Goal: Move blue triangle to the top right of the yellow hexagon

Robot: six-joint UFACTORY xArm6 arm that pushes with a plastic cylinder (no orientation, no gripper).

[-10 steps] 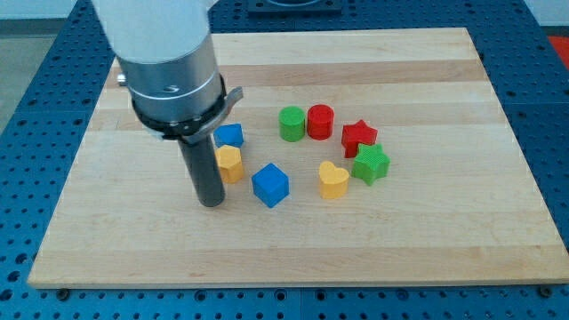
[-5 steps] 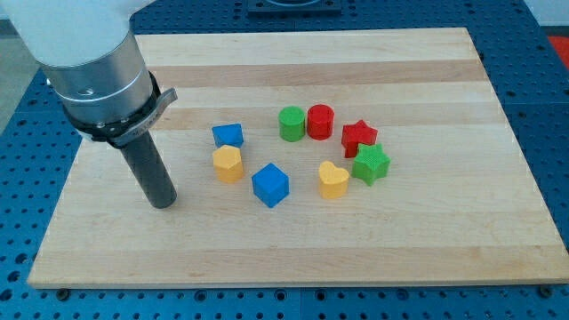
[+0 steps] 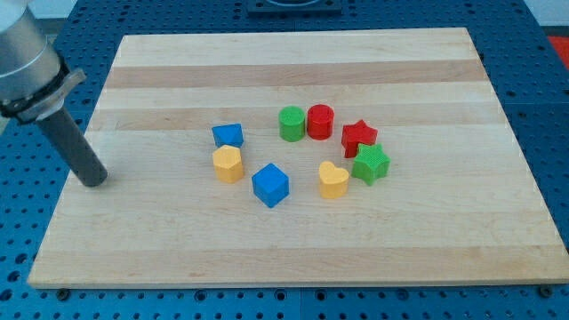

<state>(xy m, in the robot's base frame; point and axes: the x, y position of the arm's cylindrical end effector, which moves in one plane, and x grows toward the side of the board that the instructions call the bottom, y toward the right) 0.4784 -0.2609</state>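
Wooden tabletop (image 3: 293,249): my tip (image 3: 92,180) has slid further left of the yellow hexagon (image 3: 228,164), well apart; no pincer showing. Blue triangle (image 3: 228,135) touches its top, blue cube (image 3: 270,185) lower right.

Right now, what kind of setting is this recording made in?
Probably a robotics lab bench: a wooden board lies on a blue perforated table, small coloured blocks such as the blue triangle sit on it, and my tip rests at its left edge.

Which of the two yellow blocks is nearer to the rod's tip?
The yellow hexagon, which sits just below the blue triangle. My tip stands far off at the view's left, and the yellow heart lies farther right, beside the green star.
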